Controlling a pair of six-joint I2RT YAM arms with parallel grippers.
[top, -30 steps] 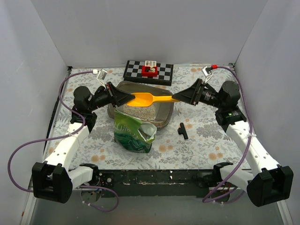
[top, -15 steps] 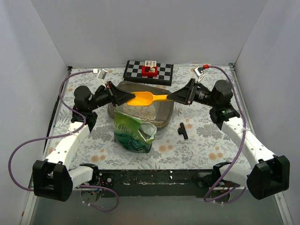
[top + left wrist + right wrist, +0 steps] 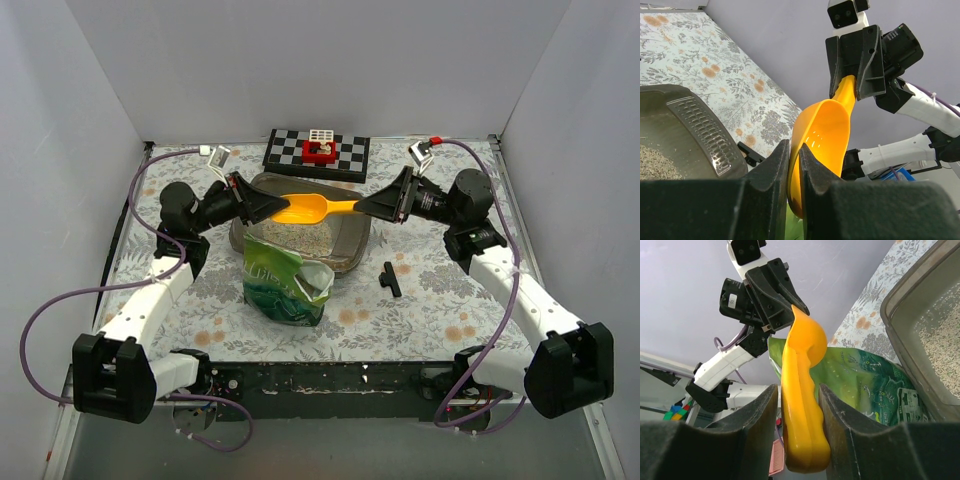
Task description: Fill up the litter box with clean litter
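The yellow-orange scoop (image 3: 312, 209) hangs level over the grey-brown litter box (image 3: 352, 243), which holds a thin layer of pale clean litter (image 3: 298, 240). My left gripper (image 3: 268, 209) is shut on the rim of the scoop's bowl (image 3: 821, 145). My right gripper (image 3: 358, 208) has its fingers on either side of the scoop's handle (image 3: 801, 415), with a thin gap showing on one side. The litter box also shows in the left wrist view (image 3: 685, 125) and the right wrist view (image 3: 910, 315).
An open green litter bag (image 3: 285, 283) stands in front of the box. A small black part (image 3: 391, 279) lies to the right of the box. A checkered board (image 3: 318, 152) with a red and white block sits at the back.
My right gripper has moved left along the scoop's handle, so the handle now lies between its fingers. My left gripper and the scoop have stayed in place.
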